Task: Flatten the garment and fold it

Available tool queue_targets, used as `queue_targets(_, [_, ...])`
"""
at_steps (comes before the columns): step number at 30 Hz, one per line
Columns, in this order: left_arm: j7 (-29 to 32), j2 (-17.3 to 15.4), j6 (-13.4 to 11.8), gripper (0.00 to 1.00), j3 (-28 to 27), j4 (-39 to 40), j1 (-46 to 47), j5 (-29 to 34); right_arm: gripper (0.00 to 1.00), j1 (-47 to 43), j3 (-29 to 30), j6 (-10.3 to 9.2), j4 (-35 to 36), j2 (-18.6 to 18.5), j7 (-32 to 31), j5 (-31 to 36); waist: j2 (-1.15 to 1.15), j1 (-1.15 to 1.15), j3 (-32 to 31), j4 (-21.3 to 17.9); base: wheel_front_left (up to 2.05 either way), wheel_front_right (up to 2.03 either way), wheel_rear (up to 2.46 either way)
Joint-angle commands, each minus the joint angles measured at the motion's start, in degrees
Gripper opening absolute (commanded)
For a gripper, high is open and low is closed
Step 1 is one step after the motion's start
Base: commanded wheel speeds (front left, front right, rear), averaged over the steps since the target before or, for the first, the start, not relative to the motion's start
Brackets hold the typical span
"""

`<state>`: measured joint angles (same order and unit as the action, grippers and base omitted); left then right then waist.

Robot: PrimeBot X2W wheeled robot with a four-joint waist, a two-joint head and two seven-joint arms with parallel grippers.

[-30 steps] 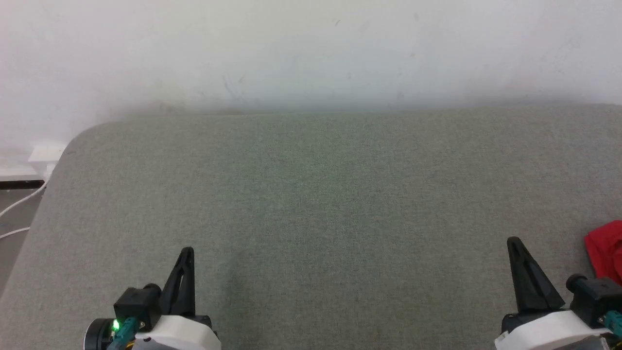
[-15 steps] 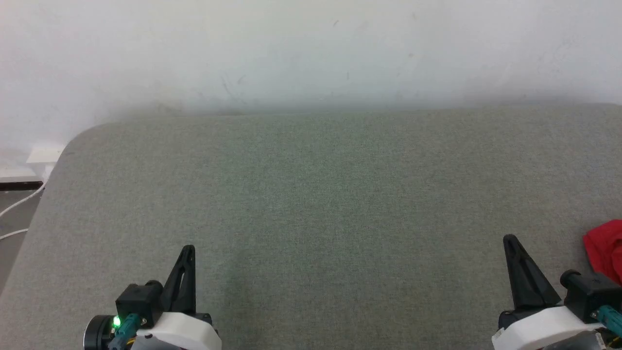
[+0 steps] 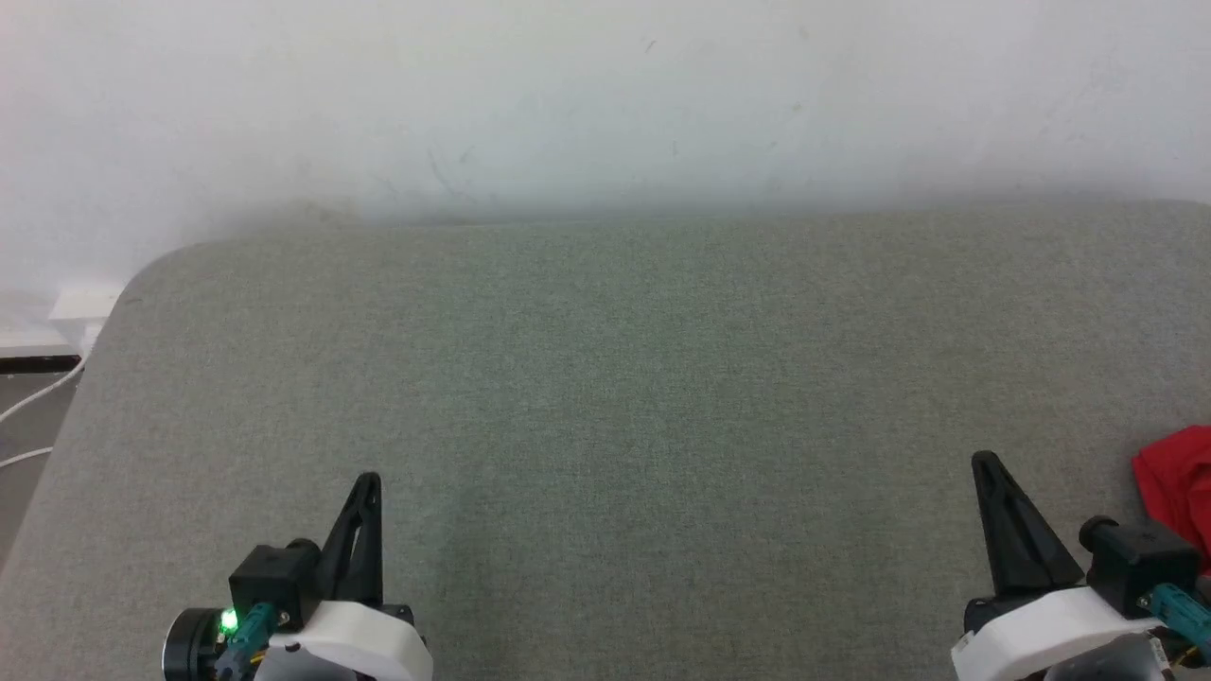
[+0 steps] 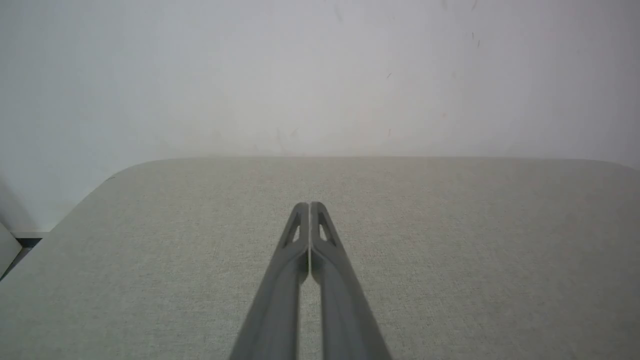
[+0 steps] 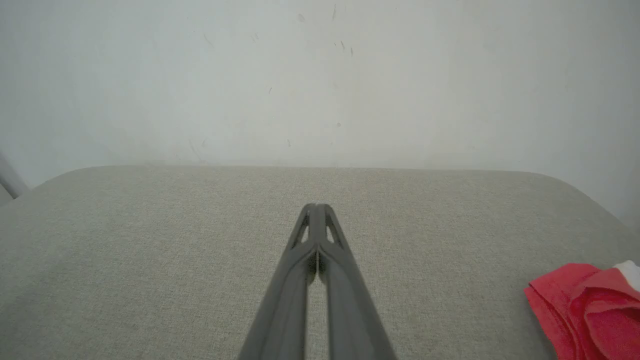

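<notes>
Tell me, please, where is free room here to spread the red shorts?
The grey surface is bare from its rounded left corner to the right pincer, back to the wall; the widest patch lies between the left pincer and the right one. Crowded only at the near right edge, where the bunched red shorts lie.

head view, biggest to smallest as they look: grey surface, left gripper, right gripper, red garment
1. grey surface
2. left gripper and right gripper: alike, unranked, both near the camera
3. red garment, cut off by the frame edge
</notes>
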<state>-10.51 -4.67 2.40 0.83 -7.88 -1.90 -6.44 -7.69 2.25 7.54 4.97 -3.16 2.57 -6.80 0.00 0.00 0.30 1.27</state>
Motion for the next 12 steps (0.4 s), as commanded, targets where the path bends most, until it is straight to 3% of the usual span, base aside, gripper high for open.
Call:
queue_targets(1, [0.41, 0.24, -0.40, 0.00, -0.14, 0.56, 0.55, 0.60, 0.00, 0.97, -0.11, -0.02, -0.21, 0.09, -0.11, 0.52, 0.00, 0.00, -0.01, -0.02, 0.00, 0.00, 0.00])
queue_targets(12, [1.70, 0.44, -0.65, 0.00, -0.22, 1.50, 0.72, 1.34, 0.00, 1.83, -0.38, -0.02, -0.81, 0.11, -0.43, 1.32, 0.00, 0.00, -0.04, -0.18, 0.00, 0.00, 0.00])
